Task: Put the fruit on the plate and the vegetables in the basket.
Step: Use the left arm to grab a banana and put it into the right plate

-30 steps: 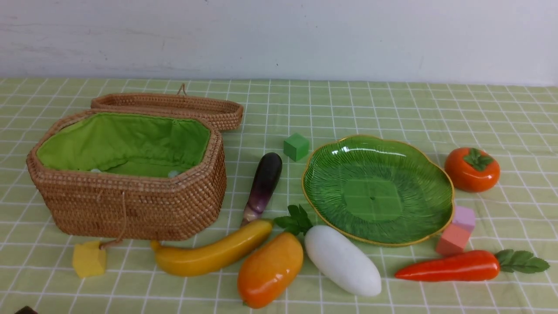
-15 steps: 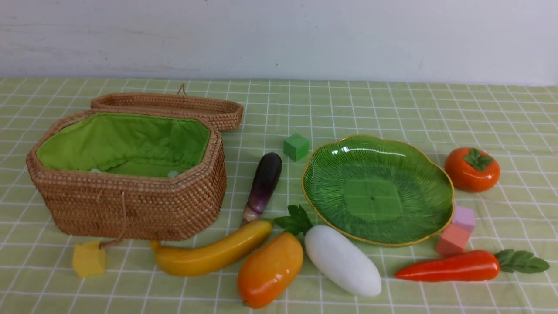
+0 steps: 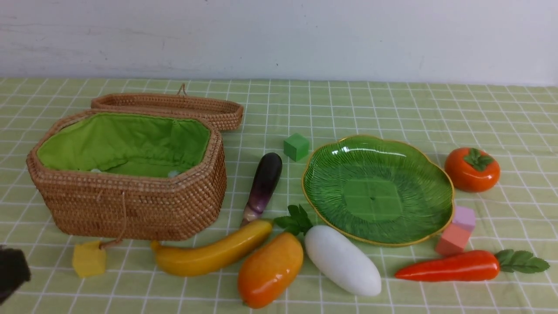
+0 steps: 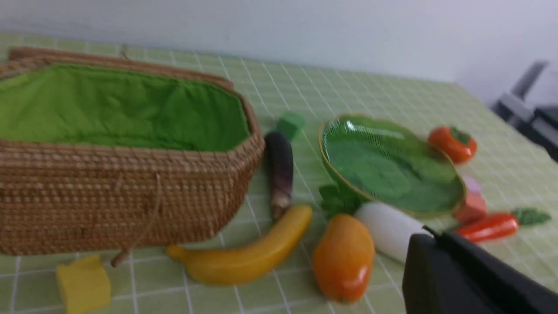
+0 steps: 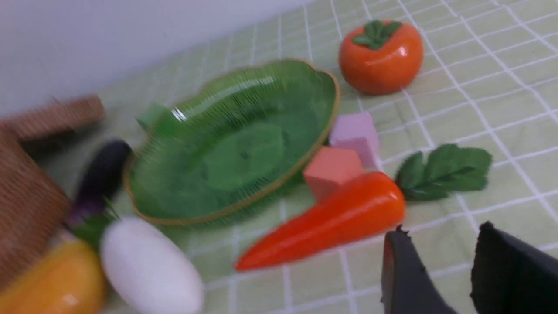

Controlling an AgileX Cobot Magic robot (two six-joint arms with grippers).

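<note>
All the fruit lies on the cloth: the banana (image 3: 213, 253) and mango (image 3: 270, 268) at the front, the persimmon (image 3: 472, 169) right of the empty green plate (image 3: 377, 192). The white radish (image 3: 342, 260), the eggplant (image 3: 263, 183) and the carrot (image 3: 449, 266) also lie on the cloth. The open wicker basket (image 3: 130, 205) stands at the left. My left gripper (image 3: 13, 272) shows at the lower left edge; in the left wrist view its fingers (image 4: 436, 244) look pressed together and empty. My right gripper (image 5: 440, 235) is open and empty, near the carrot (image 5: 331, 218).
The basket's lid (image 3: 174, 107) lies behind the basket. Small cubes sit around: green (image 3: 296, 146) by the plate's back left edge, yellow (image 3: 89, 259) in front of the basket, pink (image 3: 464, 217) and salmon (image 3: 452, 240) between plate and carrot. A white wall stands behind the table.
My left gripper has come into the front view at the lower left edge. The fruit, vegetables, plate and basket have not moved.
</note>
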